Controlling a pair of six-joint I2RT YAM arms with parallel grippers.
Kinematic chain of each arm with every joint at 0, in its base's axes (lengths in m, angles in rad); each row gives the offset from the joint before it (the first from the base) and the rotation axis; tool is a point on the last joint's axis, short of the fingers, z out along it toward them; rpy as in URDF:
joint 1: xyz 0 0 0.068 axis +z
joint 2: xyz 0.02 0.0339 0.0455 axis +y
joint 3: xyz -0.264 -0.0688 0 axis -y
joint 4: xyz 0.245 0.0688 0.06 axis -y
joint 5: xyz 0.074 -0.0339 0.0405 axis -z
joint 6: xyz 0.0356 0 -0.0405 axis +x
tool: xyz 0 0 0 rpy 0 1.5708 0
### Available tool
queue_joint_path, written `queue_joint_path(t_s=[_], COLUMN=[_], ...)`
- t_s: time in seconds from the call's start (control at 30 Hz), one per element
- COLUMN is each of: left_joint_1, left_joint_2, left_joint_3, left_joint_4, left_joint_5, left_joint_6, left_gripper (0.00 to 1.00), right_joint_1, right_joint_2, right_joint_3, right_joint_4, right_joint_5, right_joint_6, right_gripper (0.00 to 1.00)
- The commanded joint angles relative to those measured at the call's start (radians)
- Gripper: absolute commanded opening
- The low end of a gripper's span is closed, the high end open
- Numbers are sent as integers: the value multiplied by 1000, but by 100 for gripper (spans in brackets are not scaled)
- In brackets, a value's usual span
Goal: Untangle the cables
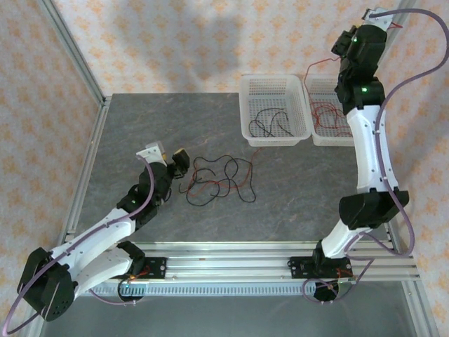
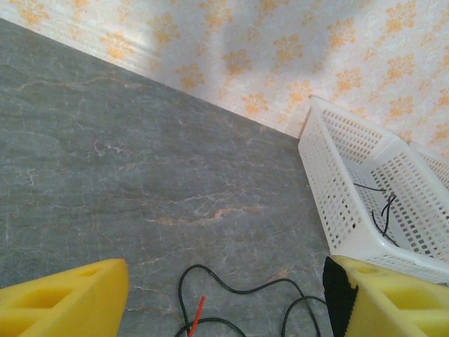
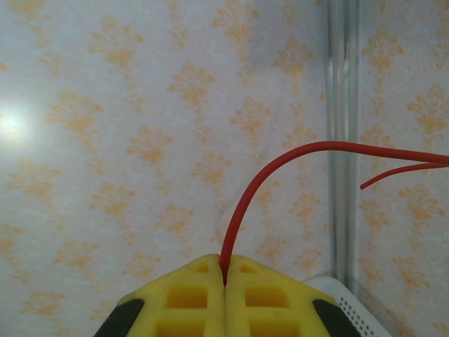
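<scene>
Your right claw (image 3: 224, 279) is clamped tight on a red wire (image 3: 280, 158), held high near the right basket (image 1: 330, 140), which contains red wires (image 1: 326, 112). Your left claw (image 2: 224, 302) gapes wide just beside the cables (image 1: 217, 181) tangled on the surface (image 1: 140, 119). The left basket (image 1: 273, 139) contains black wires (image 1: 270, 123).

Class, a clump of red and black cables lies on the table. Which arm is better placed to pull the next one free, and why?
Left. The left hand is open right beside the clump; the right hand is shut on a red wire, raised high near the far basket.
</scene>
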Motion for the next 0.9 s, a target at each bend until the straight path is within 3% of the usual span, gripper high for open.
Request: queue_joint_path(t_s=[0.0,0.2,0.53,0.87], left_joint_1=[0,1,0,-2], left_joint_2=[-44,-88,-94,-79], left_joint_3=[29,34,43,38], left_joint_4=[-57,-109,-123,-118], left_joint_5=[1,-16,-4,20], left_joint_6=[-23,-31,-71,-125], left_gripper=[74,74,74,74], right_joint_1=[-40,-99,-127,-156], right_joint_2=[17,88,159,364], right_joint_3=[1,-47,-277,-154], right_joint_4=[69,61,127,-106], right_joint_5=[-21,-86,-75,-87], right_joint_6=[-3,56,89,216], right_gripper=[0,0,0,0])
